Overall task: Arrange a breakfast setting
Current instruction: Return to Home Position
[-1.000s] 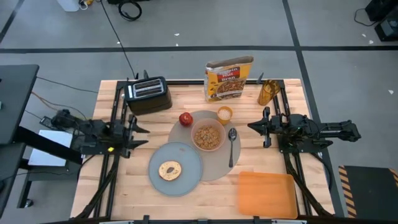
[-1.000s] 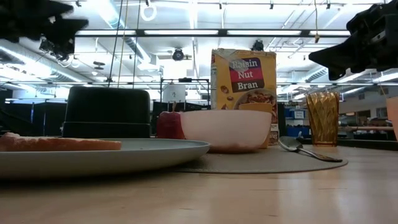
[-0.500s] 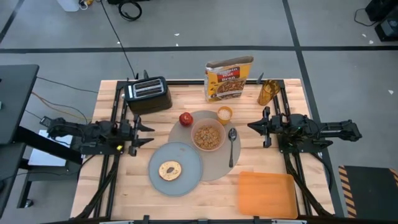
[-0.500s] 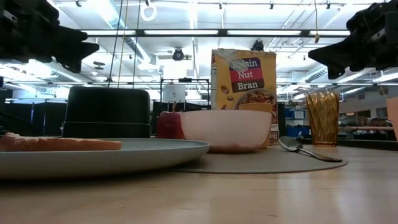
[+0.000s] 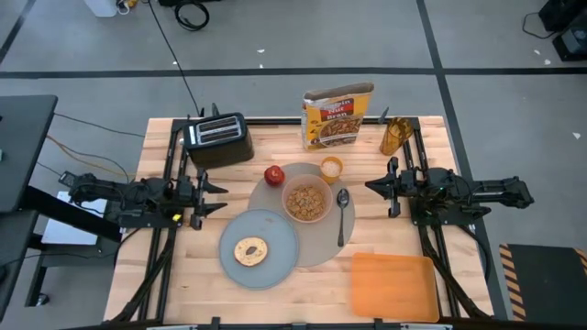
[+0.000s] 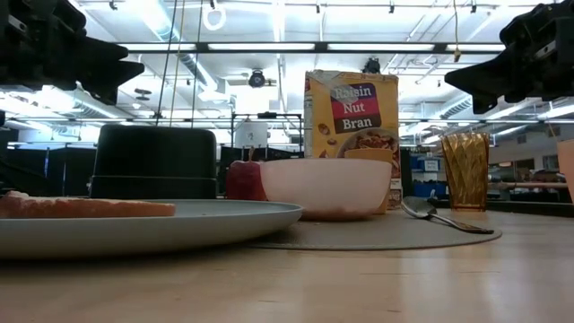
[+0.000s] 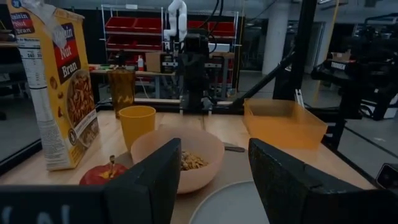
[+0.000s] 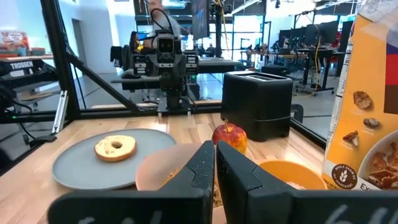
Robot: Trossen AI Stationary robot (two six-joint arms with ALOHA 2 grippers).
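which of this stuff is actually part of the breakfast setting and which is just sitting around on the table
Part of the setting: taupe mat, grey plate, bagel, pink bowl, red apple, orange cup, spoon.

Just lying about: black toaster, cereal box, amber glass, orange bin.

The left gripper and right gripper wait at the table's sides, holding nothing.

**Far edge of wooden table (image 5: 197,280):** black toaster (image 5: 218,139) at left, yellow cereal box (image 5: 337,117) at centre, amber ribbed glass (image 5: 394,136) at right, with bare gaps between them.

**Centre:** round taupe mat (image 5: 321,247), crowded with:
- grey plate (image 5: 280,240)
- translucent pink bowl (image 5: 306,201)
- red apple (image 5: 273,174)
- small orange cup (image 5: 331,168)
- metal spoon (image 5: 342,215)

**Near right:** open orange rectangular bin (image 5: 394,286).

**Open wood:** near-left corner, and strips either side of the mat, where left tool (image 5: 209,194) and right tool (image 5: 381,188) hang above object height.
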